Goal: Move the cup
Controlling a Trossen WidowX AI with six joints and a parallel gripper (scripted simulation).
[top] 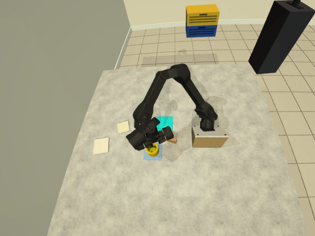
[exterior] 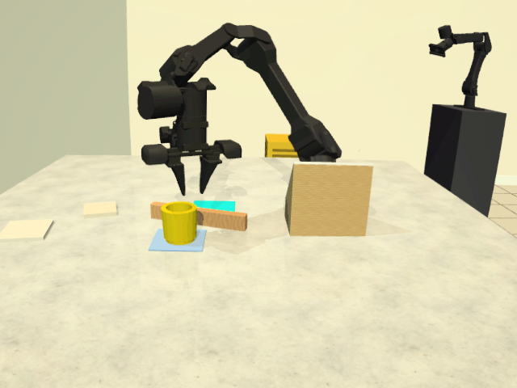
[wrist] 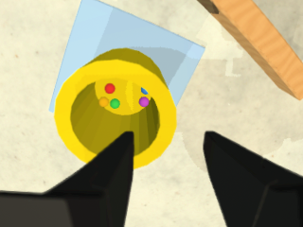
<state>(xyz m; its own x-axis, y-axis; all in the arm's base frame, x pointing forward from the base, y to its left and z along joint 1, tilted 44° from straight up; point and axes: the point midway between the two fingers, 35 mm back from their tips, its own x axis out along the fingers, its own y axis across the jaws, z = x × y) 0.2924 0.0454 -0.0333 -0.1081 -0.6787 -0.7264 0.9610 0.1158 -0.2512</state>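
Note:
A yellow cup (top: 154,154) (exterior: 178,225) (wrist: 109,128) stands upright on the light blue pad (top: 147,158) (exterior: 195,246) (wrist: 85,38). Several marbles lie at its bottom; a red marble (wrist: 110,88), a green marble (wrist: 115,103) and a purple marble (wrist: 144,102) show in the wrist view. The turquoise pad (top: 166,122) (exterior: 216,205) lies bare behind the wooden bar. My gripper (exterior: 192,193) (wrist: 169,139) points down above the cup's height, partly open, with nothing between its fingers. In the wrist view the left finger overlaps the cup's rim. Its fingertips are hidden in the top view.
A wooden bar (top: 171,139) (exterior: 223,217) (wrist: 265,38) lies between the two pads. Two beige tiles, a small one (top: 123,127) (exterior: 100,208) and a larger one (top: 101,145) (exterior: 27,229), lie at the left. The arm's base box (top: 209,141) (exterior: 329,200) stands to the right.

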